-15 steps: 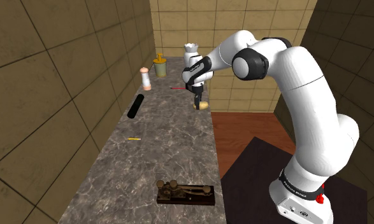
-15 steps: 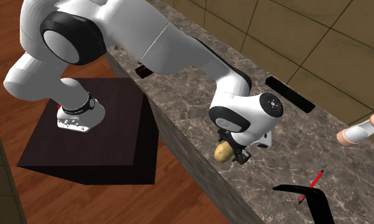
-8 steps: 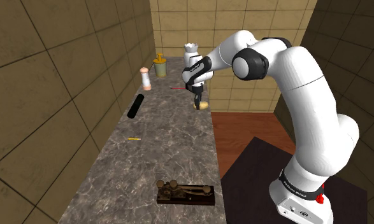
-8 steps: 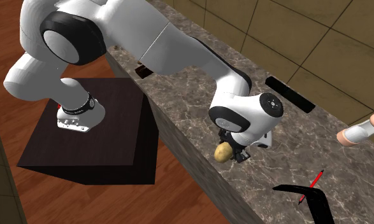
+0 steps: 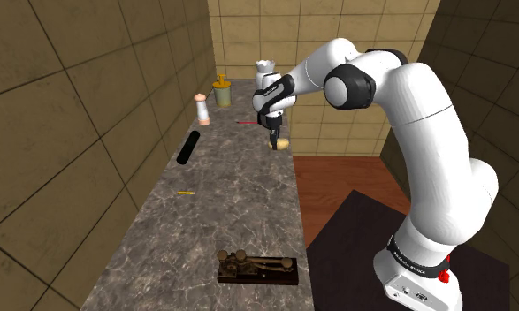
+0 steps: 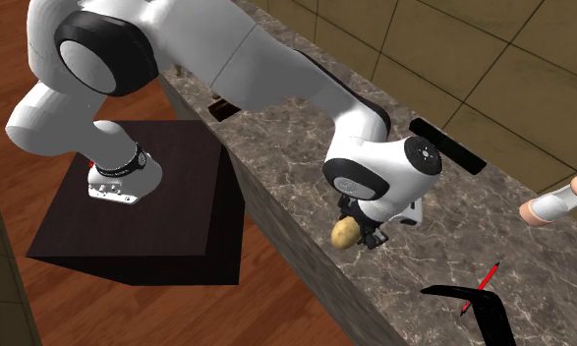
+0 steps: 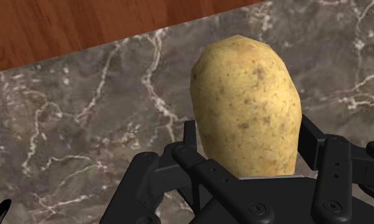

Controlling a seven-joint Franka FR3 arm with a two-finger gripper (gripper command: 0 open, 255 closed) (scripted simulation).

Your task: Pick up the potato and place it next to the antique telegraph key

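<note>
The black tool (image 5: 274,140) is clamped on the potato (image 5: 284,144). In the wrist view its two fingers (image 7: 189,145) press on both sides of the yellow-brown potato (image 7: 246,105). Most of the potato sticks out past the tool (image 7: 249,156).

The potato is at the far end of the grey marble surface (image 5: 235,208). It is right by the edge on the shoulder view's right, where the brown wood floor (image 5: 337,177) starts. In the second exterior view the potato (image 6: 345,233) hangs at that same edge of the surface (image 6: 296,182), under the hand of the white arm (image 6: 276,74). It is hard to tell if the potato touches the surface or is just above it.

The telegraph key (image 5: 257,267) sits at the near end of the surface, well apart from the potato. Between them, closer to the wall, lie a small yellow stick (image 5: 186,193) and a black tube (image 5: 188,147). Far back stand a white and pink bottle (image 5: 202,109) and a yellow jug (image 5: 222,91), with a thin red stick (image 5: 246,122) near them. The arm stands on a dark box (image 5: 359,252)
</note>
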